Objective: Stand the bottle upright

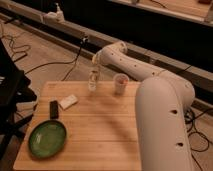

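The bottle [92,80] is small, slim and whitish with a darker patch on its middle. It stands upright on the wooden table [100,125] near the far edge. My gripper [95,67] is right above the bottle's top, at the end of the white arm [130,60] that reaches in from the right. The bottle's lower body is in plain view.
A pale cup [120,83] with a pinkish inside stands just right of the bottle. A flat white block [68,101] and a dark small block [53,109] lie at the left. A green plate [47,138] sits at the front left. Cables run on the floor behind.
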